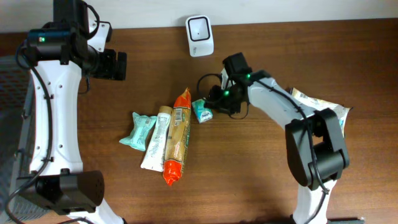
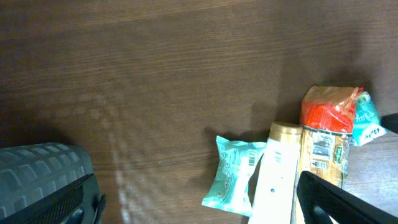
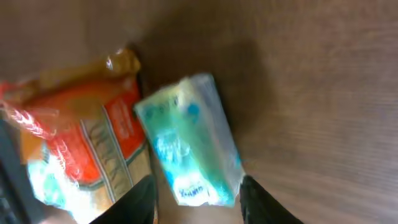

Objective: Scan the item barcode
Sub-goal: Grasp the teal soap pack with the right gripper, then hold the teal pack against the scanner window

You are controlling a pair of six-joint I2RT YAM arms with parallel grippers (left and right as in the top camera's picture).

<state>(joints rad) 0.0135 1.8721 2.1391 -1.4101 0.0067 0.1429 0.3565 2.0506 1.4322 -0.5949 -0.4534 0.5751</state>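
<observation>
Starting at the left, the left gripper (image 1: 117,65) hangs above the dark wooden table (image 1: 249,186) with its two fingers spread wide and nothing between them.

Below it, three things lie side by side in one row. First is a teal packet (image 1: 138,130), whose printed barcode faces up in the left wrist view. Next is one white tube (image 1: 157,138), and then one long orange packet (image 1: 177,140), which touches the tube.

Just beside the top end of the orange packet lies a second, smaller teal packet (image 1: 202,111). That makes two teal packets in all.

One white scanner (image 1: 200,35) stands at the far edge of the table, above the row and well apart from it.

The right gripper (image 1: 214,104) is down at the smaller teal packet. Its two fingers (image 3: 144,199) stand partly apart, one on each side of the packet's near end. The right wrist view is blurred, so I cannot tell whether they press on it.

Furthest right, one pale crinkled packet (image 1: 314,101) lies partly under the right arm.
</observation>
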